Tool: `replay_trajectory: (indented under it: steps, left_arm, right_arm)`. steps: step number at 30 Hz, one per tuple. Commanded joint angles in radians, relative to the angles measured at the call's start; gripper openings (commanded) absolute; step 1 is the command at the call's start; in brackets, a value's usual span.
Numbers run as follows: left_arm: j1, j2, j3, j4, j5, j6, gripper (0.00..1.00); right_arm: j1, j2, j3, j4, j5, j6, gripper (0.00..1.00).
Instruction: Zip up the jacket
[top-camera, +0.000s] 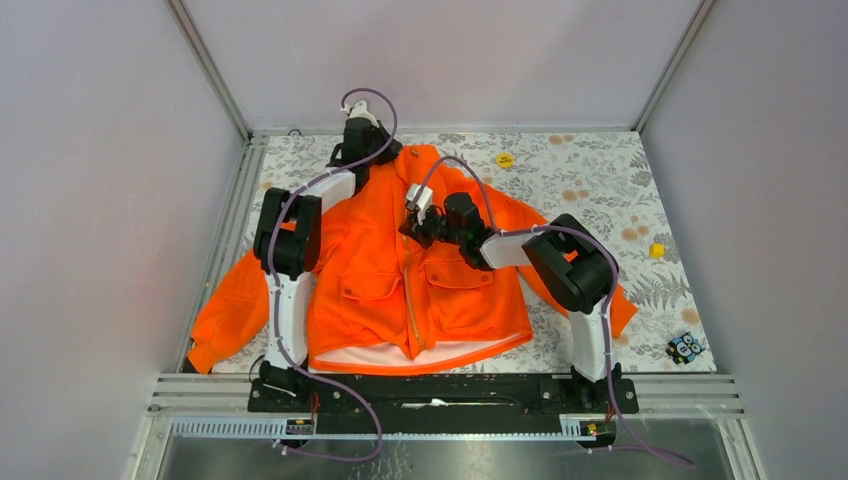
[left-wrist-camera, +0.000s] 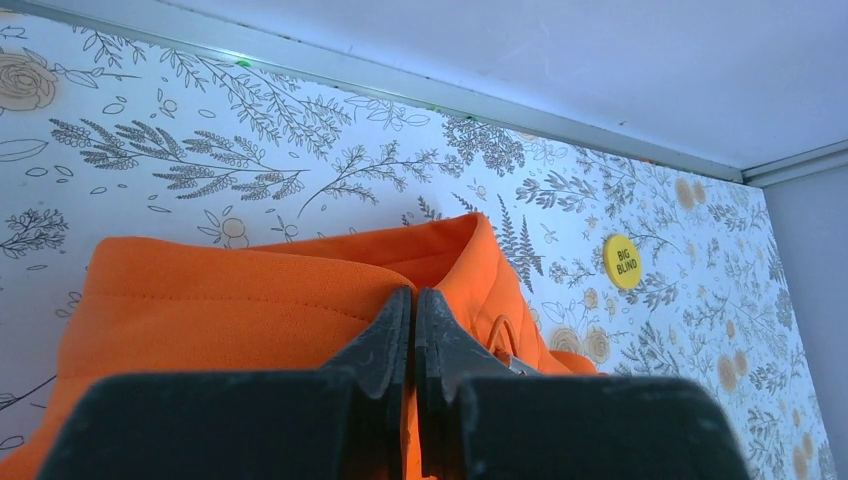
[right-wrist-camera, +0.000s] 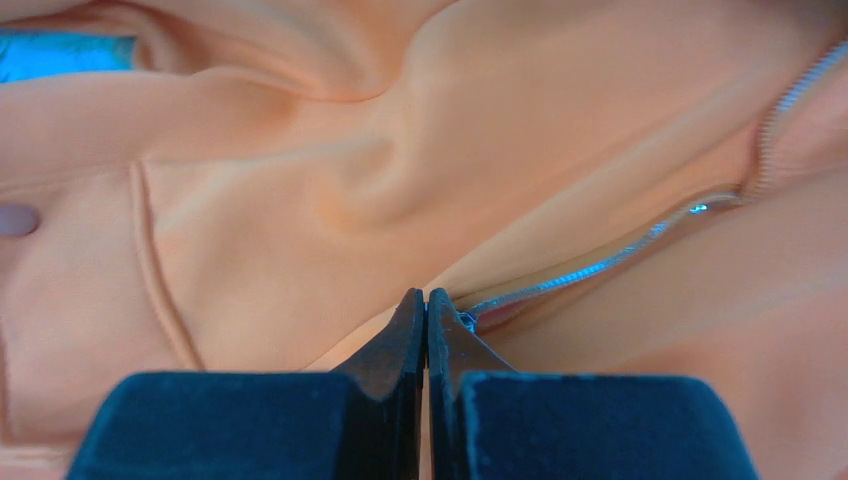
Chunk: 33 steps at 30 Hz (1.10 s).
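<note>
The orange jacket (top-camera: 370, 270) lies flat on the floral table, collar at the far end and hem with white lining near the arm bases. Its zipper (top-camera: 413, 310) is closed from the hem up to the chest. My left gripper (top-camera: 362, 140) is at the collar (left-wrist-camera: 300, 290), jaws closed with orange fabric pinched between them (left-wrist-camera: 413, 295). My right gripper (top-camera: 412, 228) is at mid-chest on the zipper line. In the right wrist view it (right-wrist-camera: 427, 297) is shut at the zipper slider, and the open silver zipper teeth (right-wrist-camera: 600, 265) run away to the upper right.
A yellow "BIG BLIND" chip (top-camera: 505, 159) lies beyond the right shoulder and also shows in the left wrist view (left-wrist-camera: 622, 262). A small yellow block (top-camera: 656, 250) and a black and blue owl figure lie at the right. Enclosure walls and a metal rail (top-camera: 450, 130) border the table.
</note>
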Motion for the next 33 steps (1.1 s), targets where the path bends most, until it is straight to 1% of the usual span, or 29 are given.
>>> replay_trajectory:
  steps: [1, 3, 4, 6, 7, 10, 11, 12, 14, 16, 19, 21, 23, 24, 26, 29, 31, 33]
  left_arm:
    - [0.014, 0.0, 0.112, 0.092, 0.005, 0.028, 0.0]
    - [0.015, 0.023, 0.168, 0.042, 0.023, 0.051, 0.0]
    - [0.015, 0.038, 0.204, 0.006, 0.043, 0.06, 0.0]
    - [0.015, 0.064, 0.279, -0.092, 0.077, 0.06, 0.0]
    - [0.016, 0.065, 0.31, -0.142, 0.083, 0.05, 0.1]
    - [0.023, 0.004, 0.344, -0.309, 0.069, 0.019, 0.68]
    - [0.029, -0.029, 0.343, -0.361, 0.061, 0.006, 0.94]
    - [0.035, -0.062, 0.337, -0.416, 0.058, -0.006, 0.98]
    - [0.044, -0.15, 0.286, -0.484, 0.06, -0.024, 0.99]
    - [0.044, -0.266, 0.181, -0.535, 0.049, -0.029, 0.99]
    - [0.044, -0.466, -0.082, -0.526, 0.052, -0.063, 0.99]
    - [0.041, -0.583, -0.278, -0.46, 0.096, -0.084, 0.92]
    - [0.029, -0.661, -0.458, -0.385, 0.129, -0.126, 0.83]
    - [0.019, -0.688, -0.539, -0.343, 0.143, -0.14, 0.81]
    - [-0.005, -0.73, -0.675, -0.25, 0.179, -0.152, 0.8]
    - [-0.05, -0.731, -0.827, -0.099, 0.226, -0.173, 0.8]
    - [-0.083, -0.693, -0.84, -0.079, 0.218, -0.163, 0.82]
    - [-0.118, -0.643, -0.822, -0.081, 0.201, -0.147, 0.84]
  right_arm:
    - [0.03, -0.062, -0.028, -0.06, -0.183, -0.037, 0.0]
    - [0.03, -0.084, -0.059, -0.031, -0.189, -0.015, 0.0]
    - [0.03, -0.085, -0.079, 0.017, -0.164, 0.012, 0.0]
    - [0.03, -0.068, -0.069, 0.064, -0.105, 0.045, 0.0]
    - [0.03, -0.048, -0.05, 0.073, -0.073, 0.072, 0.0]
    - [0.025, 0.001, 0.01, 0.077, -0.025, 0.12, 0.0]
    - [0.025, 0.013, 0.027, 0.071, -0.016, 0.129, 0.0]
    - [0.023, 0.019, 0.037, 0.068, -0.018, 0.138, 0.0]
    - [0.019, 0.03, 0.037, 0.103, -0.022, 0.173, 0.0]
    - [0.011, 0.037, 0.041, 0.118, -0.023, 0.218, 0.0]
    - [-0.004, 0.028, 0.046, 0.106, -0.02, 0.309, 0.0]
    - [-0.018, 0.016, 0.039, 0.12, 0.004, 0.379, 0.0]
    - [-0.032, 0.011, 0.04, 0.131, 0.0, 0.449, 0.0]
    - [-0.035, 0.011, 0.041, 0.137, -0.01, 0.462, 0.0]
    - [-0.036, 0.007, 0.04, 0.147, -0.003, 0.491, 0.0]
    - [-0.043, 0.005, 0.061, 0.144, 0.013, 0.564, 0.0]
    - [-0.049, 0.003, 0.08, 0.134, 0.027, 0.612, 0.0]
    - [-0.05, 0.007, 0.099, 0.127, 0.03, 0.645, 0.0]
